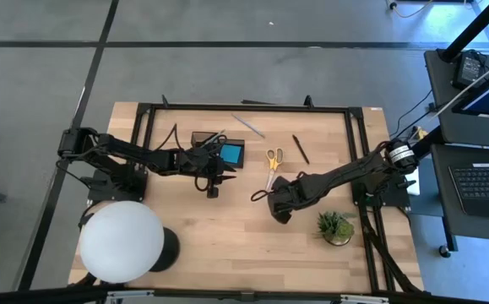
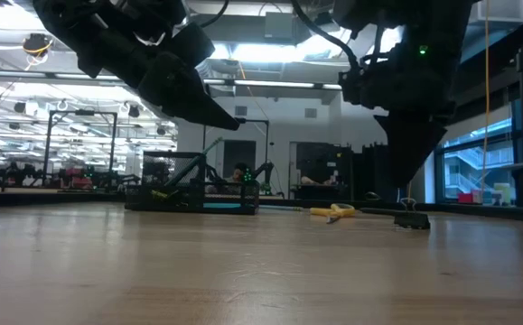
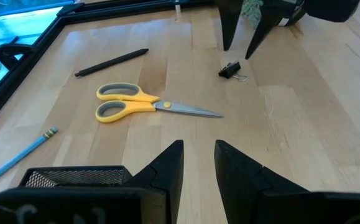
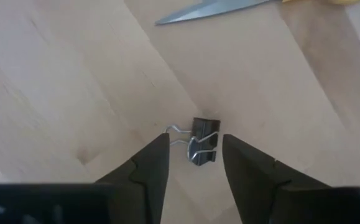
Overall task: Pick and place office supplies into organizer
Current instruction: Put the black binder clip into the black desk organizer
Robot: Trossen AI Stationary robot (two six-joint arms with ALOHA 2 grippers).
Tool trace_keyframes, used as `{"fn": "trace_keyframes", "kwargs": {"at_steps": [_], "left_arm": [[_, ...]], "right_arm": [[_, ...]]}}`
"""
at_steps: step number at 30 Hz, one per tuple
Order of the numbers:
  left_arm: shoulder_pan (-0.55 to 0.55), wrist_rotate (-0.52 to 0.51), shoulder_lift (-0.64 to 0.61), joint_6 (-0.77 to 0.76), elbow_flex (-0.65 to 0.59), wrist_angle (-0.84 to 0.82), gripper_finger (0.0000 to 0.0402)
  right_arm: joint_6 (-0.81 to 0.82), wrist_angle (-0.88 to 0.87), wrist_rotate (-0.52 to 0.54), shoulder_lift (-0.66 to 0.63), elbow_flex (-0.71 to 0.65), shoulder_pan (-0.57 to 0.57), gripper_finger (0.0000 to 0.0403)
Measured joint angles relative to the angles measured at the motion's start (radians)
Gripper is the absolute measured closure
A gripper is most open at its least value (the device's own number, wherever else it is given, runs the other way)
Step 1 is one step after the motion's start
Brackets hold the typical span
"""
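Observation:
A small black binder clip (image 4: 203, 142) lies on the wood with one wire handle standing up. My right gripper (image 4: 192, 152) hangs open just above it, pointing down, one finger on each side and neither touching; the left wrist view shows its fingers above the clip (image 3: 230, 70). The yellow-handled scissors (image 1: 274, 158) lie flat just beyond. My left gripper (image 3: 198, 158) is open and empty, hovering by the near side of the black mesh organizer (image 1: 219, 150), which holds a blue note pad (image 1: 231, 154). A dark pen (image 1: 301, 149) and a grey pencil (image 1: 248, 125) lie near the far edge.
A white globe lamp (image 1: 122, 241) stands at the near left corner and a small potted plant (image 1: 337, 226) at the near right. A black metal frame (image 1: 252, 108) runs round the table's far half. A blue pencil (image 3: 18, 158) lies beside the organizer. Bare wood lies between the grippers.

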Motion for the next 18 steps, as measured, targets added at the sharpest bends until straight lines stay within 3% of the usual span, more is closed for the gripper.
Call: {"fn": "trace_keyframes", "kwargs": {"at_steps": [12, 18], "left_arm": [[0.000, 0.000, 0.000, -0.016, 0.000, -0.014, 0.0315], [0.000, 0.000, 0.000, -0.016, 0.000, -0.014, 0.0315]], "right_arm": [[-0.027, 0.002, -0.030, 0.088, 0.000, 0.000, 0.0253], [-0.031, 0.002, -0.029, 0.088, 0.000, 0.000, 0.0287]]}}
